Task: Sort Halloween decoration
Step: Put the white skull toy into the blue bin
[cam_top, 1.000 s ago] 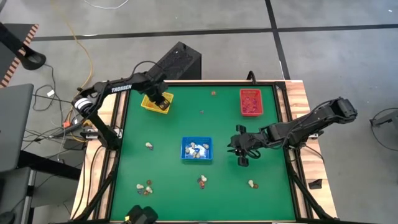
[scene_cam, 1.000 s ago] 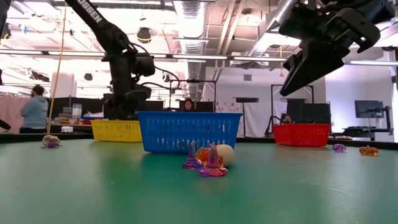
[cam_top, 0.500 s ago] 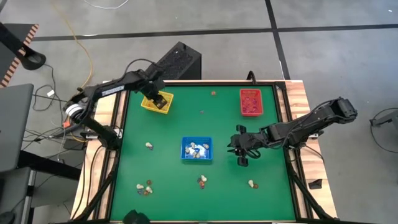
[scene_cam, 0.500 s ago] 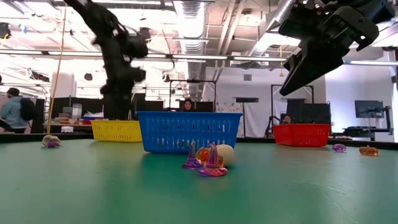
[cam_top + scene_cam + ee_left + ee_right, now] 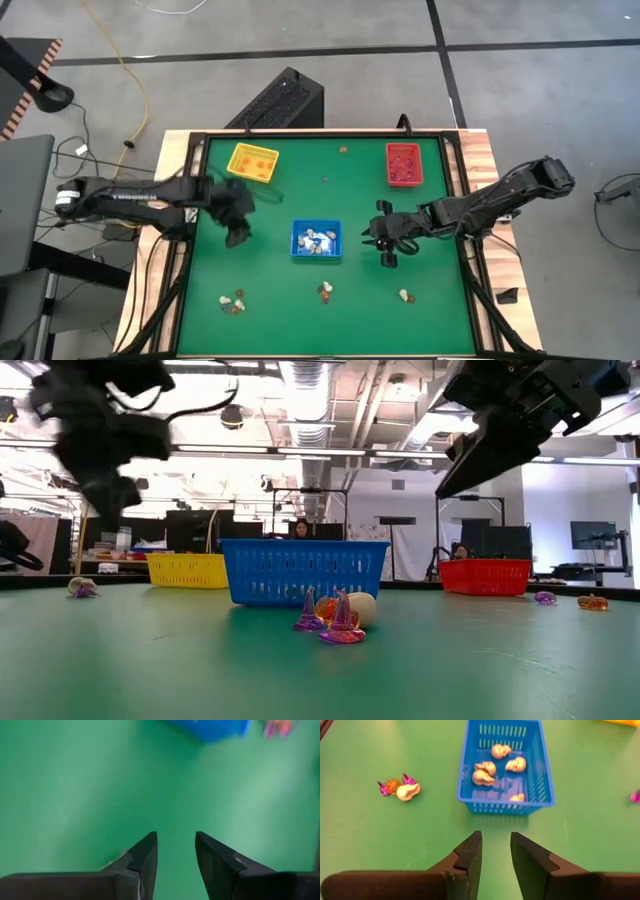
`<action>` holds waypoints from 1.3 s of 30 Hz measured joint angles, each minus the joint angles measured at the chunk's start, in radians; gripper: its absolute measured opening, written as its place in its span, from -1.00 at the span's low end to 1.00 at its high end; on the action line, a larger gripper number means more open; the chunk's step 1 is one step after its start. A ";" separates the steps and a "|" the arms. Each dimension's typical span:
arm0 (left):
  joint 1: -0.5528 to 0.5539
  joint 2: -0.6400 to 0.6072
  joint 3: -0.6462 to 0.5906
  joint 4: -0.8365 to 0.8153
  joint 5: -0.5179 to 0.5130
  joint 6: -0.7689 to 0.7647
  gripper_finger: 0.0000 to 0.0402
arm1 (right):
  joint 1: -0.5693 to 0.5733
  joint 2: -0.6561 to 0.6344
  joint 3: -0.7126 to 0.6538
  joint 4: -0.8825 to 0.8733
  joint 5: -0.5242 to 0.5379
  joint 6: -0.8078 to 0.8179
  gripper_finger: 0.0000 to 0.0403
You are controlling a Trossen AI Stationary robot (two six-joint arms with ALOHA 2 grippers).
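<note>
Tiny Halloween trinkets lie scattered on the green table: a whitish, orange and purple cluster (image 5: 325, 291) (image 5: 400, 787) (image 5: 335, 615), another cluster (image 5: 232, 300), and single ones (image 5: 404, 296) (image 5: 343, 150). Several whitish skulls lie in the blue tray (image 5: 316, 240) (image 5: 505, 767). My left gripper (image 5: 237, 228) (image 5: 176, 837) hangs open over the table left of the blue tray, with nothing between its fingers. My right gripper (image 5: 386, 246) (image 5: 496, 837) hovers open to the right of the blue tray, also holding nothing.
The yellow tray (image 5: 252, 162) stands at the far left and the red tray (image 5: 403, 164) at the far right of the table. A raised dark frame (image 5: 456, 200) rims the green surface. People and desks show in the room beyond in the low view.
My left arm has swung quickly away from the yellow tray toward the table's near edge and now hangs beside the blue tray's left side. The trays and trinkets have stayed in place.
</note>
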 joint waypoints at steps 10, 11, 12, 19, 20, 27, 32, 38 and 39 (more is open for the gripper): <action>-0.375 -0.011 -0.102 0.236 -0.121 -0.193 -0.41 | 0.000 0.000 0.001 0.054 0.000 -0.087 -0.34; -0.405 -0.012 -0.098 0.247 -0.129 -0.224 -0.41 | 0.000 0.000 0.001 0.054 0.000 -0.088 -0.34; -0.436 -0.012 -0.095 0.262 -0.140 -0.259 -0.41 | 0.000 0.000 0.001 0.054 0.000 -0.088 -0.34; -0.672 0.011 -0.095 0.302 -0.232 -0.566 -0.41 | -0.012 0.000 0.001 0.057 0.000 -0.165 -0.34; -0.707 0.020 -0.095 0.311 -0.243 -0.603 -0.41 | -0.019 0.000 0.001 0.058 -0.001 -0.177 -0.34; -0.901 0.112 -0.094 0.339 -0.323 -0.788 -0.41 | -0.082 0.000 0.001 0.137 -0.001 -0.188 -0.34; -0.964 0.184 -0.094 0.335 -0.331 -0.768 -0.41 | -0.114 0.000 0.001 0.182 -0.001 -0.163 -0.34; -1.008 0.228 -0.094 0.334 -0.338 -0.742 -0.41 | -0.132 0.000 0.001 0.212 -0.002 -0.155 -0.34; -1.017 0.233 -0.094 0.334 -0.341 -0.742 -0.41 | -0.133 0.000 0.001 0.224 -0.002 -0.155 -0.34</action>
